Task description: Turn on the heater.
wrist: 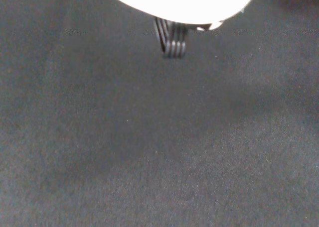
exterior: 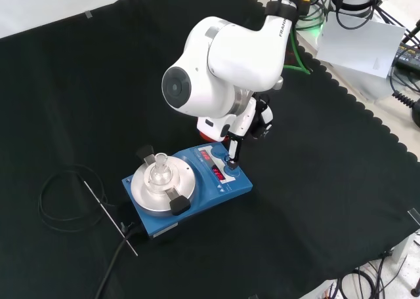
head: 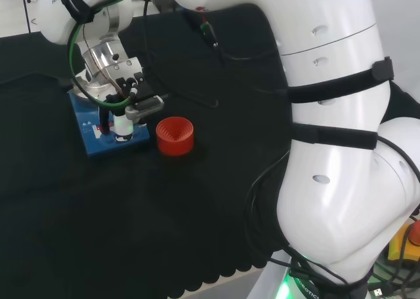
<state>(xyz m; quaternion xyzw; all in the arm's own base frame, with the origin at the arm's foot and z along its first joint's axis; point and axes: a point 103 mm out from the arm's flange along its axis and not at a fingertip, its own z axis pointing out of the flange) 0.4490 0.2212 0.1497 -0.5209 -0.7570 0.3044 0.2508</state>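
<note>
Black cloth (exterior: 328, 200) covers the whole bench, wrinkled in places, its scalloped edge showing at 2 o'clock in the front view, with cables and gear beyond it at 1 o'clock. One blue heater (exterior: 187, 194) sits near the middle of the front view, its round silver plate (exterior: 161, 187) at 9 o'clock of its red-lit control panel (exterior: 220, 168). A small clear glass piece (exterior: 159, 170) stands on that plate. One black cable (exterior: 65, 200) loops on the cloth at 9 o'clock of the heater, a thin rod (exterior: 110, 218) lying just beside it. In the head view, one red ribbed ring (head: 175, 136) stands just at 3 o'clock of the heater, apart from it. Open cloth lies wide at 3 and 6 o'clock of the heater in the front view. The hand (exterior: 232, 148) reaches down from 12 o'clock, one straight dark finger tip on the control panel; the other fingers are hidden, so spread or curled cannot be told
</note>
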